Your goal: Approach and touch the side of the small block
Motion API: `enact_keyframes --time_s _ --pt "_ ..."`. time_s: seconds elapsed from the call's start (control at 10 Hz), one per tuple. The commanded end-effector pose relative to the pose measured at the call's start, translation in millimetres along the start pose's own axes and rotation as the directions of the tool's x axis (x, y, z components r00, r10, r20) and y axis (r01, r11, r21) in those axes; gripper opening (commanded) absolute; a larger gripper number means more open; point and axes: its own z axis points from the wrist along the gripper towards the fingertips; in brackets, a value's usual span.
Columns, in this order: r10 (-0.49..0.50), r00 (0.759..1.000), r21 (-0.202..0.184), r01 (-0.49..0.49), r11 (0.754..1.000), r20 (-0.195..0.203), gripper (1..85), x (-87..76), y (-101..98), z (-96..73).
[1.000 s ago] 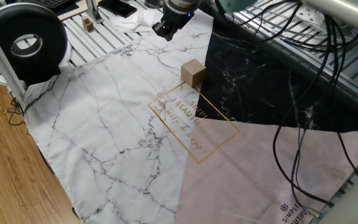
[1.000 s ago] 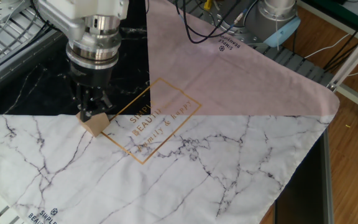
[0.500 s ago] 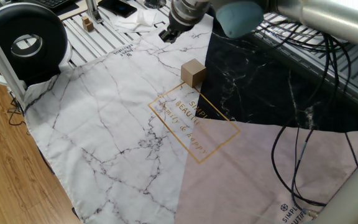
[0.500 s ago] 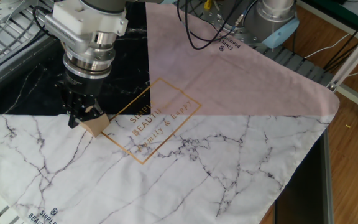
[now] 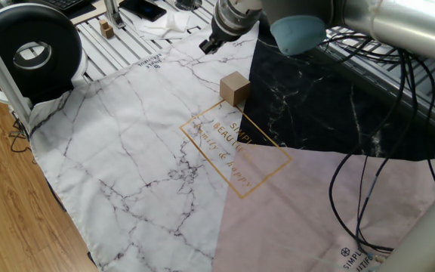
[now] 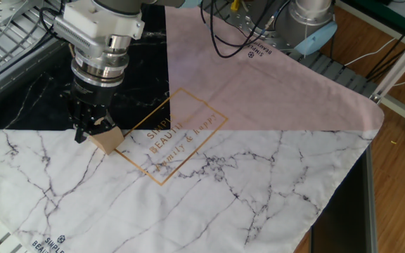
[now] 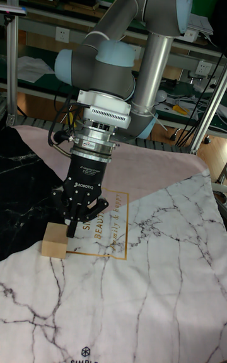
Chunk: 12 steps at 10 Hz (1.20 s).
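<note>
Tall fixed view shows the claw point(image 7: 76, 217), its fingers close together, just beside the small block point(image 7: 55, 239), which looks light, hard and easy to nudge sideways.

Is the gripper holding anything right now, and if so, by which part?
Nothing is held. The gripper hangs beside the small block, which sits on the cloth; the fingers are not closed around it.
</note>
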Motion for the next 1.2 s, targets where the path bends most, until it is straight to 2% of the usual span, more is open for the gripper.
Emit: enact_keyframes --time_s 0.0,0.1,0.2,0.3,0.4,0.5,0.6,0.7,0.8,0.9,1.0,1.1 --pt "0.046 0.997 -0.031 -0.048 0.998 -0.063 1.0 17.7 5.1 -1.1" --pt "0.086 0.992 -0.047 -0.09 0.995 -0.092 1.0 24.6 10.5 -1.8" --pt "0.109 0.983 -0.032 -0.115 0.993 -0.151 1.0 39.9 9.1 -3.6" --pt "0.124 0.978 -0.015 -0.129 0.992 -0.168 1.0 44.5 5.8 -4.2" --pt "0.129 0.982 0.01 -0.129 0.992 -0.138 1.0 37.6 -1.5 -2.9" --pt "0.08 0.995 0.034 -0.077 0.996 -0.065 1.0 19.3 -11.3 -1.2" --pt "0.087 0.996 0.006 -0.087 0.996 -0.027 1.0 8.9 -5.2 0.6" --pt "0.082 0.997 -0.01 -0.082 0.997 0.001 1.0 0.2 -6.1 9.3" --pt "0.045 0.999 -0.001 -0.045 0.999 -0.007 1.0 0.1 -14.8 21.5" --pt "0.005 0.999 0.028 -0.004 1.0 -0.045 1.0 9.3 -29.7 39.9" --pt "0.005 0.998 0.012 -0.005 1.0 -0.059 1.0 15.1 -31.3 56.0" --pt "0.014 0.999 0.005 -0.014 1.0 -0.049 1.0 15.6 -32.8 65.0"
